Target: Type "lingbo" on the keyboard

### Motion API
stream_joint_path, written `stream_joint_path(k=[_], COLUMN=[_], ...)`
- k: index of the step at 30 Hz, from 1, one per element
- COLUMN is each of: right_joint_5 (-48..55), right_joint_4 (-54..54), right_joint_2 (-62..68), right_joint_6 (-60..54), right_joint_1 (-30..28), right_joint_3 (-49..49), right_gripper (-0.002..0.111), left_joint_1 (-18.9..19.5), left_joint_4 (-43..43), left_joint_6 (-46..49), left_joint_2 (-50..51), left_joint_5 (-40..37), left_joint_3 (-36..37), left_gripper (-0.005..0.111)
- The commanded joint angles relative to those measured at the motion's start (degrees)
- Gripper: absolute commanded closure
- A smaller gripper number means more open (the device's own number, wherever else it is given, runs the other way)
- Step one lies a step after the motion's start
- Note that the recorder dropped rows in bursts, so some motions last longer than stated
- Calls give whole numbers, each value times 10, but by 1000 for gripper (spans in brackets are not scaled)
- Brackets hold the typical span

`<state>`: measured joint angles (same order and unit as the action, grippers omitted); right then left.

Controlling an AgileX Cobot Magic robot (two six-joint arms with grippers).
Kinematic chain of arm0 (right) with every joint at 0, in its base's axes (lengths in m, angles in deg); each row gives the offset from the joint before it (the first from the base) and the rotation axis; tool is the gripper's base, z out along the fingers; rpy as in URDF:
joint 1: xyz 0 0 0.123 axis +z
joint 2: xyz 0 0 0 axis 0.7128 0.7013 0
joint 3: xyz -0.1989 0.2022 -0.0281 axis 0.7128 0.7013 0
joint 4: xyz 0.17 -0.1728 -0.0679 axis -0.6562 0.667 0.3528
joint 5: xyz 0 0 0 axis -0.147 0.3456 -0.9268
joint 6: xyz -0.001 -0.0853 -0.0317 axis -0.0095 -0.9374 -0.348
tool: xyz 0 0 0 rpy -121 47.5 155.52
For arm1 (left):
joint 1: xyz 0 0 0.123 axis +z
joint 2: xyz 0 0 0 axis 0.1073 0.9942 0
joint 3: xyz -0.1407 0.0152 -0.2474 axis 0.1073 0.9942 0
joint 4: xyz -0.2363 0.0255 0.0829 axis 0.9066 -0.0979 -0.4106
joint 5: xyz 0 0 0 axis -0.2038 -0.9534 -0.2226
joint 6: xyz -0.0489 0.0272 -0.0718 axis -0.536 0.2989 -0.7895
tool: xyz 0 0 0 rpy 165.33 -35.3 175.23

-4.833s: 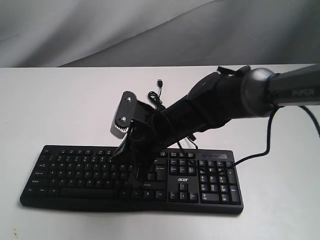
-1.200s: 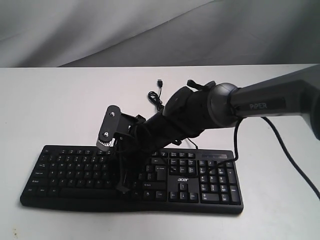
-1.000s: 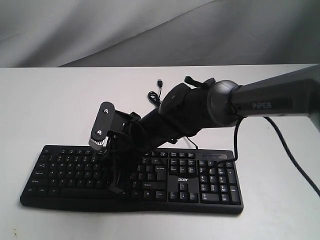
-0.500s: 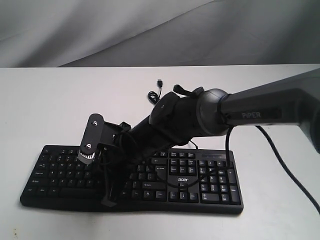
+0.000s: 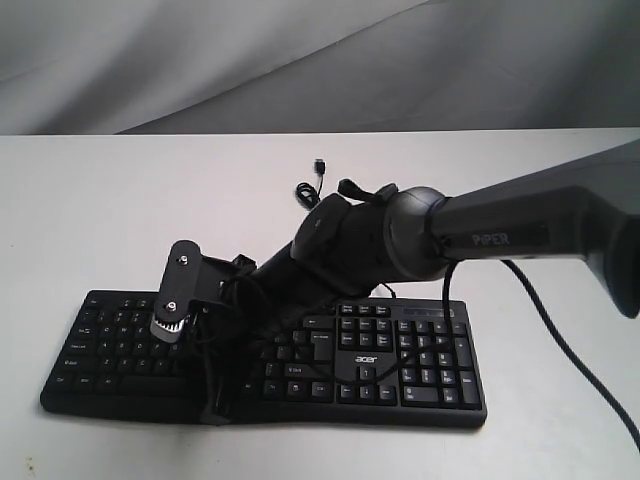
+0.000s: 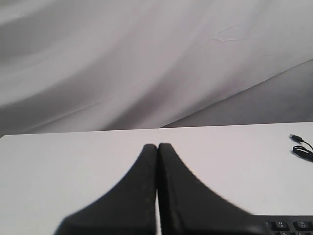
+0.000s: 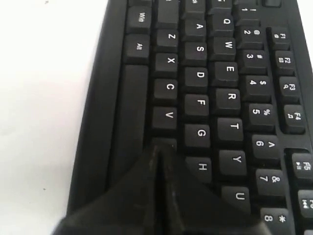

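Observation:
The black keyboard [image 5: 420,362] lies along the near side of the white table, its "acer" logo above the arrow keys. My right arm reaches across it to the left half. My right gripper [image 5: 219,408] points down at the front letter row. In the right wrist view the right gripper [image 7: 160,148] is shut, empty, with its tips on the key just after V, beside G and H on the keyboard [image 7: 215,88]. My left gripper [image 6: 157,146] is shut and empty, held over bare table; a corner of the keyboard [image 6: 289,225] shows beside it.
The keyboard's thin black USB cable [image 5: 312,190] lies coiled behind the keyboard, its plug [image 5: 319,164] loose on the table; the plug [image 6: 295,138] also shows in the left wrist view. A grey cloth backdrop [image 5: 300,60] hangs behind the white table [image 5: 100,200].
My right arm has swung left along the keyboard, from the right end of the letter block to its middle, and the shut fingertips have dropped toward the bottom letter row.

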<state>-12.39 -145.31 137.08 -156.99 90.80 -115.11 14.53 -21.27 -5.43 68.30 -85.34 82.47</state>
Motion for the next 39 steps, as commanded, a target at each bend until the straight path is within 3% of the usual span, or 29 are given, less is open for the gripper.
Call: stream_joint_path(k=[1,17,27,39], right_joint_5=[0,-18,-3,11], right_joint_4=[-6,1,43,46], right_joint_2=[-1,-11,51,53], right_joint_6=[-6,-6,53,53], right_joint_1=[4,4,8,8], right_joint_3=[-1,-1,-101,-101], right_gripper=[108,108,108,108], left_joint_1=[-4,-4,-4,-4], left_joint_4=[0,0,0,0], left_joint_6=[-1,-1,-1,-1], left_joint_2=[-3,-3,-3,-3], left_joint_5=[6,6,6,6], left_joint_3=[3,3,3,3], left_gripper=[106,106,106,106])
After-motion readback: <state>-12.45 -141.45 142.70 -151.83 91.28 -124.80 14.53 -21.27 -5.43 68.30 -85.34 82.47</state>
